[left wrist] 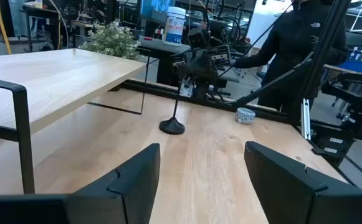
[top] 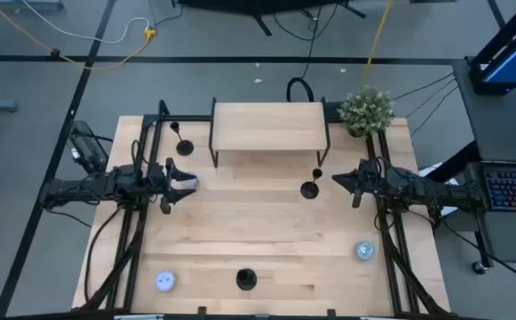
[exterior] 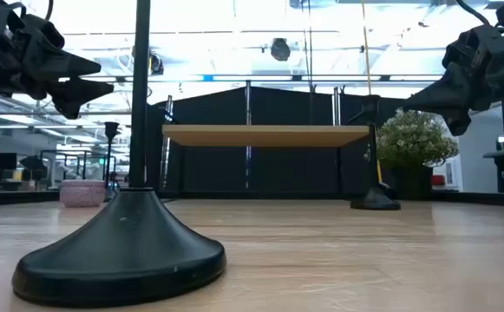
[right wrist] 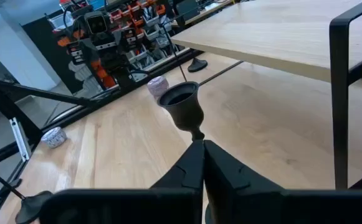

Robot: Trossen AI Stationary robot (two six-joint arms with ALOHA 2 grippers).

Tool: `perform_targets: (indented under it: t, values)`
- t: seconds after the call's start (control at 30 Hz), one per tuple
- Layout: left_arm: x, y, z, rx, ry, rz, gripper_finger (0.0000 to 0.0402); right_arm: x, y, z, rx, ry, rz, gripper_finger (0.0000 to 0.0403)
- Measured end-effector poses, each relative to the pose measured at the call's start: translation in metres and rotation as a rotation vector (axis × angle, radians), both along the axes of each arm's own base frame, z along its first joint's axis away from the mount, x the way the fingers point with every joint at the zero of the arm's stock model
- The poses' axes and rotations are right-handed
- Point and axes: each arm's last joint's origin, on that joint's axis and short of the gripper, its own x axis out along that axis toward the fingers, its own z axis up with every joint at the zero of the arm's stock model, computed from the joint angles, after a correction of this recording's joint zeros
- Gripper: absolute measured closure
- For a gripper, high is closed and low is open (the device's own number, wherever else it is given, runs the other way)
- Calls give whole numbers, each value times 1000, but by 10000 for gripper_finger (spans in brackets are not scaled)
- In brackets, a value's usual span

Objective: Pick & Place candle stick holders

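Black candle stick holder (right wrist: pixel 182 106) cup beyond closed right pincer (right wrist: pixel 202 163), wrist view

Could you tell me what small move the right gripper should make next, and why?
Probably open the right gripper: its fingers look shut, and the candle stick holder stands upright just ahead of the tips, so they cannot straddle its stem as they are. The left gripper waits open on the left side.
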Motion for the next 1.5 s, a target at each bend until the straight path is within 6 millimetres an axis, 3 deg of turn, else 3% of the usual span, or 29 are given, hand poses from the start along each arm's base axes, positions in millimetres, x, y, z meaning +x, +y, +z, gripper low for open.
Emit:
perform_targets:
  t: [1.5]
  values:
    - [0,0,0,0,0,0,160,0,0,0,0,0,0,403]
